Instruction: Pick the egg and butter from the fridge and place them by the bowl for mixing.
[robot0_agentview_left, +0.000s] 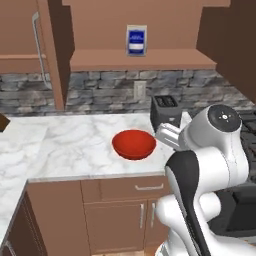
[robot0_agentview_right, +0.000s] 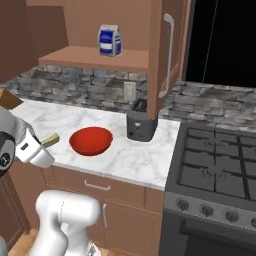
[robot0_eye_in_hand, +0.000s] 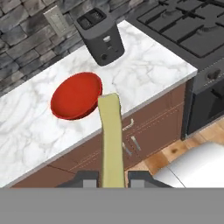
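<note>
My gripper (robot0_eye_in_hand: 111, 178) is shut on the butter (robot0_eye_in_hand: 110, 135), an olive-yellow stick that points forward from between the fingers. In the hand view the butter's far end overlaps the right rim of the glossy red bowl (robot0_eye_in_hand: 76, 95), which sits on the marble counter (robot0_eye_in_hand: 144, 74). From the right base camera the butter (robot0_agentview_right: 50, 139) pokes out of the hand just left of the bowl (robot0_agentview_right: 90, 140), in front of the counter's edge. The bowl (robot0_agentview_left: 133, 144) holds nothing. The egg and the fridge are out of view.
A dark grey toaster (robot0_agentview_right: 140, 121) stands behind and to the right of the bowl, against the stone wall. A gas stove (robot0_agentview_right: 220, 160) adjoins the counter on the right. A milk carton (robot0_agentview_left: 136, 40) sits on the upper shelf. Cabinet drawers (robot0_agentview_left: 142, 187) run below the counter.
</note>
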